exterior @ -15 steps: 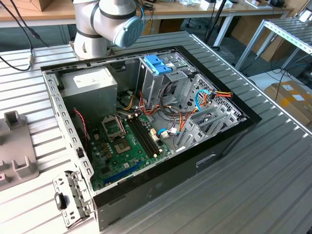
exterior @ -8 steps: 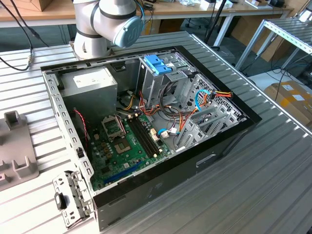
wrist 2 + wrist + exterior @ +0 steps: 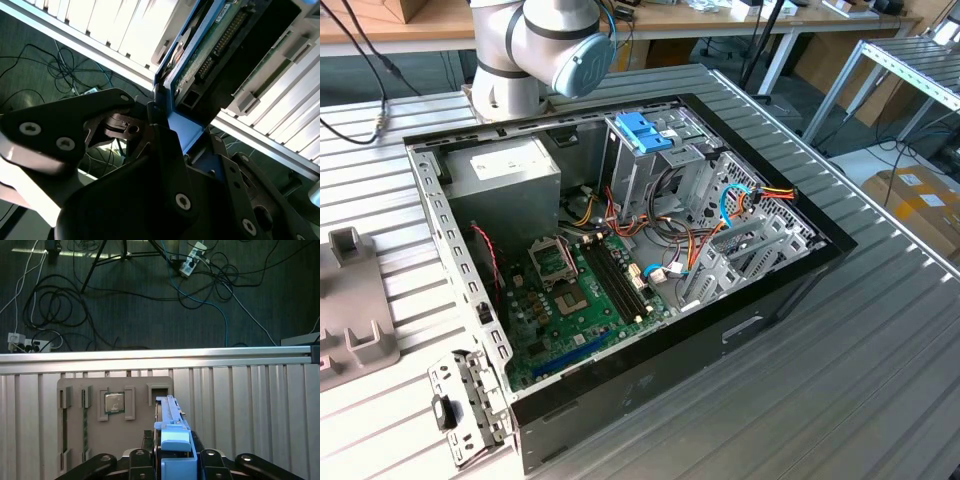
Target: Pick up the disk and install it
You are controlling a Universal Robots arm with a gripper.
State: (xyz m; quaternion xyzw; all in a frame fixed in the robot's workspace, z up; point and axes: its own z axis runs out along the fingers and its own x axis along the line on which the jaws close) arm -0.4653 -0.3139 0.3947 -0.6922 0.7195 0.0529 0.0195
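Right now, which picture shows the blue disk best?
Second wrist view: the disk is close, blue frame and green board visible. First wrist view gives its thin edge; exterior view, the computer case.

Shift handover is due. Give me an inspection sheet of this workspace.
Surface: ribbed metal table carrying an open computer case.
Job's things: disk on edge at a grey fixture plate; drive cage in the case, topped by a blue bracket.
Clutter: chip seated in the fixture plate; loose metal bracket beside the case.
Grippers: gripper shut on the disk's blue carrier.
Cables: wire bundles inside the case; floor cables and a power strip.
Surroundings: benches, cardboard box.
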